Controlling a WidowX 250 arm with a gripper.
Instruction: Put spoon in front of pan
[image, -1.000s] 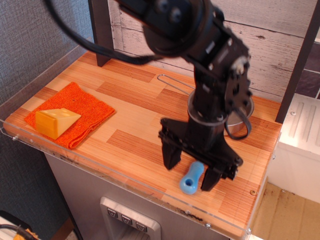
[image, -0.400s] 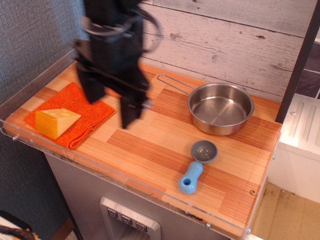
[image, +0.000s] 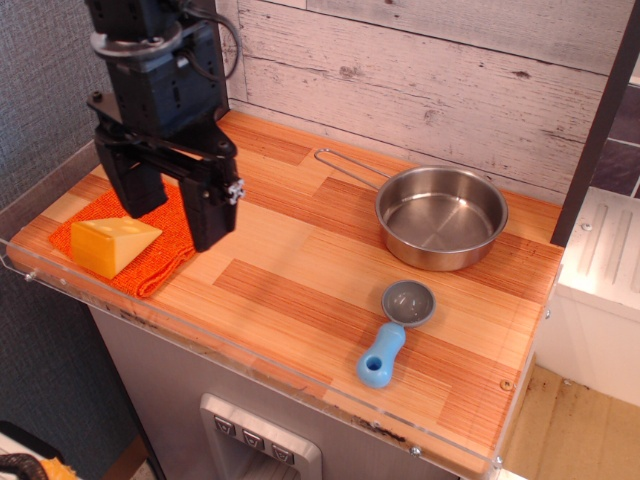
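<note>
The spoon (image: 392, 332) lies flat on the wooden table, its grey bowl toward the pan and its light-blue handle pointing at the front edge. The shiny steel pan (image: 441, 216) stands just behind it at the right, its wire handle reaching left. My gripper (image: 168, 214) hangs open and empty above the orange cloth at the left, far from the spoon.
A yellow cheese wedge (image: 111, 244) sits on an orange cloth (image: 160, 235) at the front left, right by the gripper. A clear plastic rim (image: 260, 372) runs along the table's front edge. A wooden plank wall (image: 450, 80) stands behind.
The gripper let go of the spoon in front of the pan, rose, and swung far left over the orange cloth. The spoon now lies uncovered.
</note>
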